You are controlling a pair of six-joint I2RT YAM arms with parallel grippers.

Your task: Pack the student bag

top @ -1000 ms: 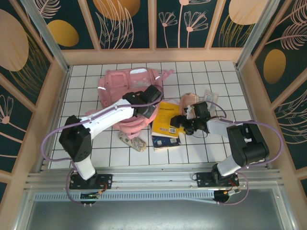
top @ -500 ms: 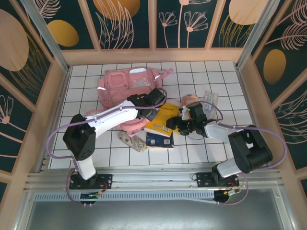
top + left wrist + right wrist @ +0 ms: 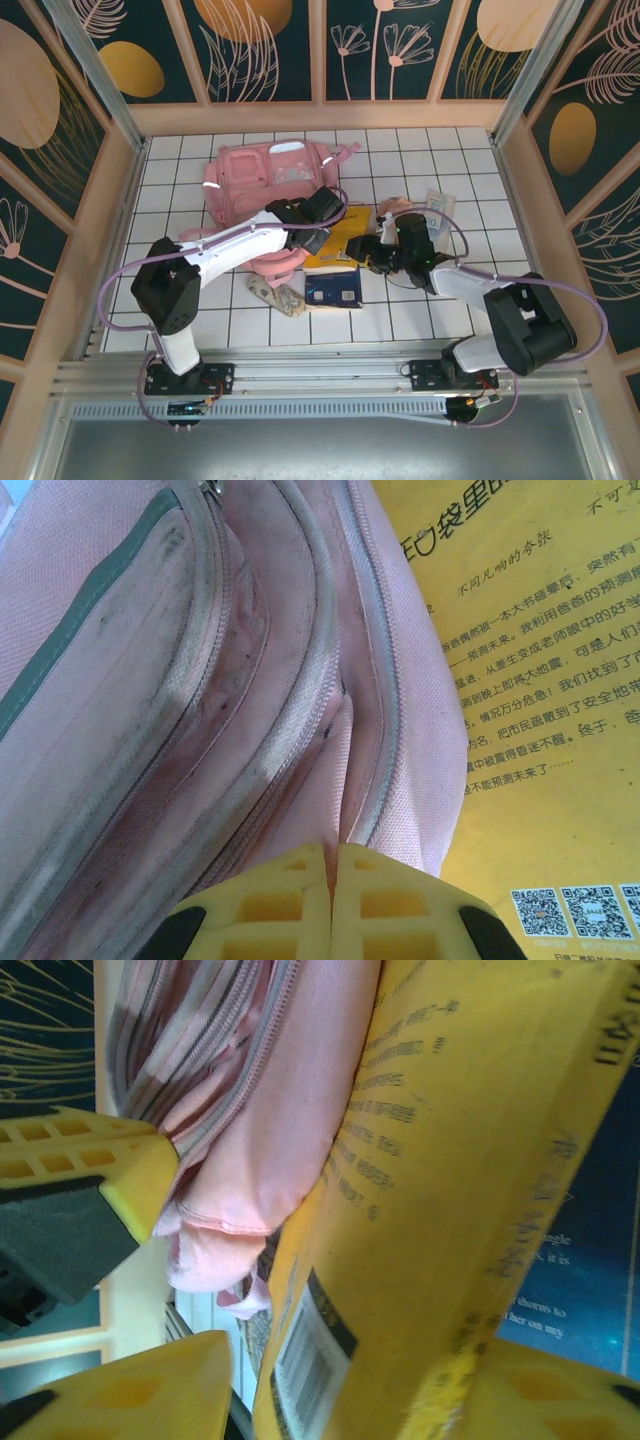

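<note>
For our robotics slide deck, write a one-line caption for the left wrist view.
Left tool pinches the pink student bag fabric beside its zips, a yellow book lying alongside.

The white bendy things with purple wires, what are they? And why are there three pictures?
Those are two robot arms, the left arm and the right arm, bolted at the near edge of the table. The wide picture looks down from above them. The other two pictures come from small cameras on the wrists, so you see each arm's yellow gripper up close. On the white tiles lie a big pink student bag, a dark blue book and a small patterned pouch. The left gripper is pinched shut on the bag's fabric. A yellow book sits between the fingers of the right gripper, right beside the bag. It isn't squeezed tight yet; the fingers are still closing.
</note>
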